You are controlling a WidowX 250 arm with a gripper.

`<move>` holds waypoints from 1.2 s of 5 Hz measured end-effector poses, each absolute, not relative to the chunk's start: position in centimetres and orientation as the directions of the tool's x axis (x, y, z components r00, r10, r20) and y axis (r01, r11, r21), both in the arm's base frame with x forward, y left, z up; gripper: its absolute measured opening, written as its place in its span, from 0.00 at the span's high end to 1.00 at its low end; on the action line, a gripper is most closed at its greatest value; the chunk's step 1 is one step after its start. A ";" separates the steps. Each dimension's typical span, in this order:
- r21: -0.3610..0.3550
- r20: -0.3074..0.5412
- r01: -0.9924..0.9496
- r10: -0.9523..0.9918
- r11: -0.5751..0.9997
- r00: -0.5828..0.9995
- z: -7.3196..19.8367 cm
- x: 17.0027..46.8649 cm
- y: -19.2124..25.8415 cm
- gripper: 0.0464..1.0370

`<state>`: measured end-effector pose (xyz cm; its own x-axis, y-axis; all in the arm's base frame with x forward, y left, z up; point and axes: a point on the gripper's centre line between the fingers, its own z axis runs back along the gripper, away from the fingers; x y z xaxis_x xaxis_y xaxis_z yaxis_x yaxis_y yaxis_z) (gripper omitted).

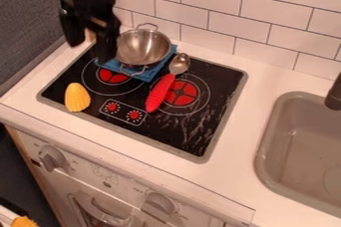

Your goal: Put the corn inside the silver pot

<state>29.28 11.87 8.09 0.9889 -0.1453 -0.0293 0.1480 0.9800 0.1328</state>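
My gripper (91, 49) hangs over the back left of the stove, open, its two fingers apart with nothing between them. The yellow corn (77, 97) lies at the stove's front left corner, lower in the view than the gripper. To the right of the gripper stands the silver pot (143, 47), upright on a folded blue cloth (144, 74) near the tiled wall. Its visible inside holds nothing.
A spoon with a red handle (160, 94) lies across the right burner of the black stove (206, 116), its metal bowl close to the cloth. At the right is a grey sink (266, 144) with a dark faucet (334, 94). White tiles rise behind the counter.
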 end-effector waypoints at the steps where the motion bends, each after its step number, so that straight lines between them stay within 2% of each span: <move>1: 0.100 -0.111 0.135 -0.123 0.986 0.986 5.9 28.2 13.1 0.04; 2: 0.057 -0.167 0.127 -0.116 0.990 0.979 4.5 27.4 13.5 0.04; 3: 0.054 -0.186 0.107 -0.095 0.993 0.978 4.0 26.5 14.1 0.04; 4: 0.069 -0.209 0.087 -0.071 0.994 0.975 3.3 25.5 14.2 0.04; 5: 0.090 -0.232 0.074 -0.051 0.993 0.971 2.4 25.1 14.4 0.09; 6: 0.097 -0.234 0.075 -0.051 0.992 0.971 2.0 25.1 13.9 0.38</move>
